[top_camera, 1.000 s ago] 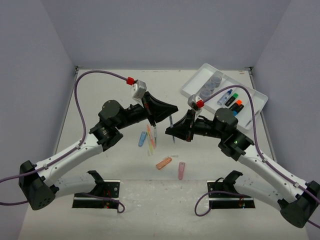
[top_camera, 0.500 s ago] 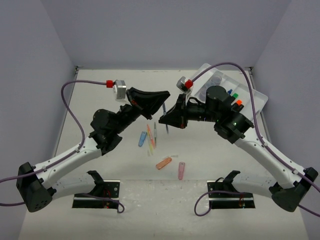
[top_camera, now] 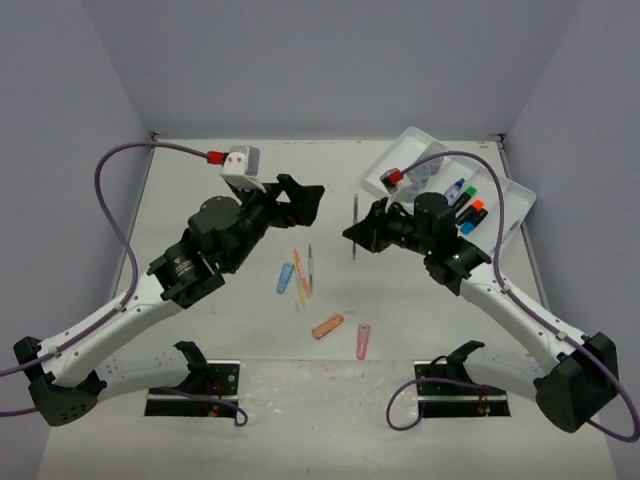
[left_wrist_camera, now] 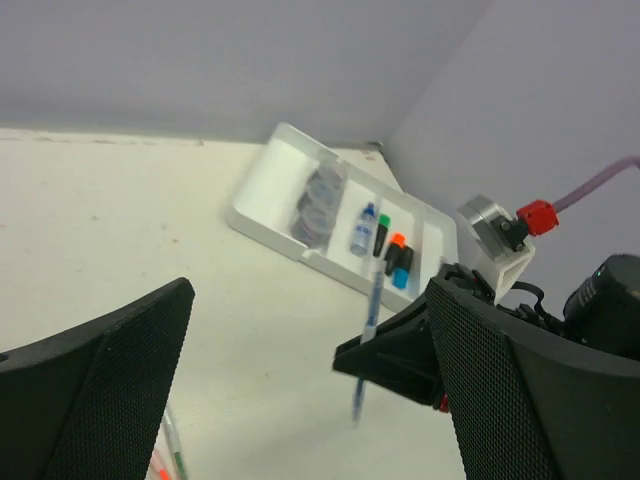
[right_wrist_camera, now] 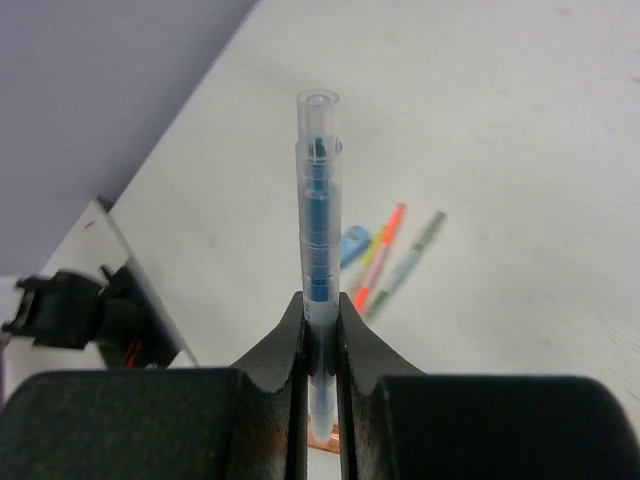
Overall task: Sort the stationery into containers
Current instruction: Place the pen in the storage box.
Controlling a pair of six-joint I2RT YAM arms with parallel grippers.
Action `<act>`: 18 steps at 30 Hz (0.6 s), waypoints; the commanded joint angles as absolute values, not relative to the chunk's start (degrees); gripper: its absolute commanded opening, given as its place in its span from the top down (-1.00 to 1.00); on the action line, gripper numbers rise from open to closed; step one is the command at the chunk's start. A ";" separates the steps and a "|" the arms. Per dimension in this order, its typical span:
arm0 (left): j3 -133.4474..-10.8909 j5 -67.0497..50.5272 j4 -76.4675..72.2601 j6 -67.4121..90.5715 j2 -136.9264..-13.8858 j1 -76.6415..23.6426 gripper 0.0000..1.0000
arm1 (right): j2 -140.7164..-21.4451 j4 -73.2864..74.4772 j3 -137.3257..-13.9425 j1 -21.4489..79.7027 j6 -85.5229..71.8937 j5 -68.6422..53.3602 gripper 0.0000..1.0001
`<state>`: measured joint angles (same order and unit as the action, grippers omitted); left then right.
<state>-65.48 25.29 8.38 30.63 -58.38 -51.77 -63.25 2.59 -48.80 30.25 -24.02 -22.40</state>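
Note:
My right gripper (top_camera: 356, 232) is shut on a thin blue pen (top_camera: 355, 222) and holds it upright above the table; the pen (right_wrist_camera: 318, 230) stands clamped between the fingers (right_wrist_camera: 285, 350). My left gripper (top_camera: 298, 203) hangs open and holds nothing, a little left of the pen (left_wrist_camera: 371, 318). Three thin pens (top_camera: 302, 272) lie on the table beside a blue capsule (top_camera: 285, 277). Nearer the front lie an orange capsule (top_camera: 327, 326) and a pink capsule (top_camera: 363, 341). The white tray (top_camera: 512, 203) at the back right holds grey-blue pots (top_camera: 425, 170) and highlighters (top_camera: 468, 206).
Grey walls close the table at the back and on both sides. Two black mounts (top_camera: 195, 385) with cables sit at the near edge. The tray (left_wrist_camera: 262, 178) lies in the far right corner.
The left gripper has opened and drawn back to the left, away from the right gripper. The right gripper, still shut on the blue pen, has moved slightly right.

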 commanded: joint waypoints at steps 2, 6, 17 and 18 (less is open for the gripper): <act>-67.65 40.67 23.52 30.79 -52.19 -51.42 -1.00 | -65.27 17.76 -54.05 10.49 -26.20 -5.02 1.00; -64.12 38.71 31.83 30.65 -49.90 -51.44 -1.00 | -72.57 22.52 -58.65 -3.24 -27.76 4.70 1.00; -56.85 39.21 42.10 33.21 -50.63 -51.47 -1.00 | -98.37 29.63 -77.46 -12.05 -26.46 22.96 1.00; -56.78 39.38 43.11 34.32 -50.53 -51.47 -1.00 | -99.74 30.20 -78.36 -12.53 -26.06 23.90 1.00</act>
